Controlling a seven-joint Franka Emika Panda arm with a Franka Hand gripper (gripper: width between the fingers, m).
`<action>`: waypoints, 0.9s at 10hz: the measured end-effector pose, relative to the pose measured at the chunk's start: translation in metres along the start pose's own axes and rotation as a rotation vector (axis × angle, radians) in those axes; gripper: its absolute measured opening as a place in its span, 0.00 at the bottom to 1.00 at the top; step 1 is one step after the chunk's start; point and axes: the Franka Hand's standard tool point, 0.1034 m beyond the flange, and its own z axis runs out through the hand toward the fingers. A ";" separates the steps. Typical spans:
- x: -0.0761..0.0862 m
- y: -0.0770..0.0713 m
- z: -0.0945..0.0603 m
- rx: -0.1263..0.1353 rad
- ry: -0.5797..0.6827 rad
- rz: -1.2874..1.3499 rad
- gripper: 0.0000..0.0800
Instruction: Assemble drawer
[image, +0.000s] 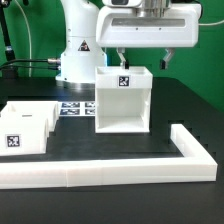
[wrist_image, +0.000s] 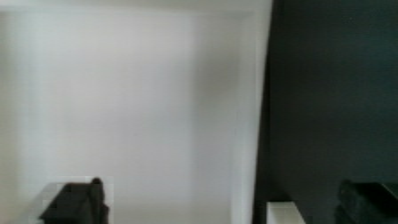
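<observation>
- Drawer housing (image: 122, 100) stands upright mid-bench (image: 182, 112); tray (image: 25, 125) well apart at the exterior view's left.
- Pincer (image: 137, 60) spread wide just above housing, gripping nothing.

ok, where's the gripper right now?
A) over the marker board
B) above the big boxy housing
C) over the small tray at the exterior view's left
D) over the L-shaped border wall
B: in the exterior view the gripper hangs with its fingers apart just above the top of the housing, while the tray sits well off at that view's left.
</observation>
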 end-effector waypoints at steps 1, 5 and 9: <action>-0.004 -0.001 0.004 0.003 0.005 -0.002 0.81; -0.005 -0.003 0.012 0.006 0.007 -0.009 0.81; -0.005 -0.003 0.012 0.006 0.006 -0.009 0.31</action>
